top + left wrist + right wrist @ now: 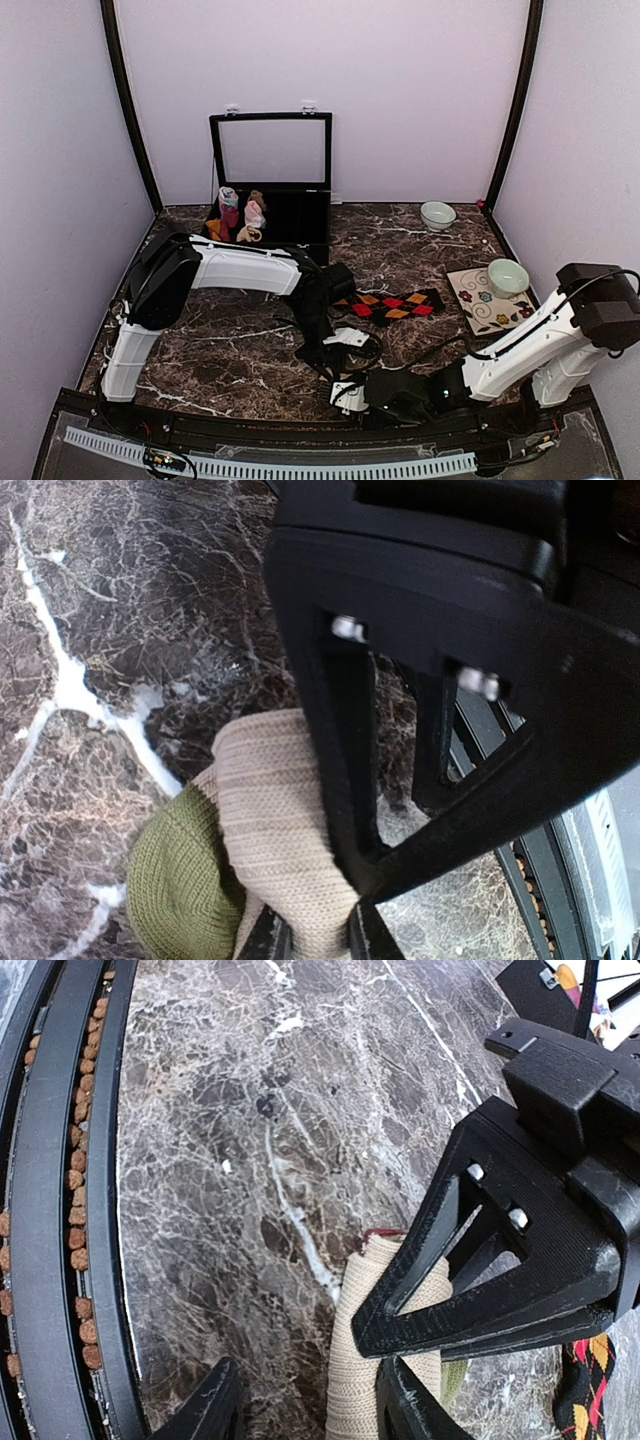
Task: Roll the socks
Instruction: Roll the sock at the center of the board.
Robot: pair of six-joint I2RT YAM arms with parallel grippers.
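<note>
Looking early: your left gripper (315, 940) pinches the bunched cream sock (270, 810) at the near edge of the table (230, 340), while your right gripper (312, 1410) gapes empty beside it. The argyle sock (390, 303) lies flat, unrolled.

cream sock (355, 1390) partly hidden behind left hand (375, 1335), argyle sock (590, 1385) cropped
</note>
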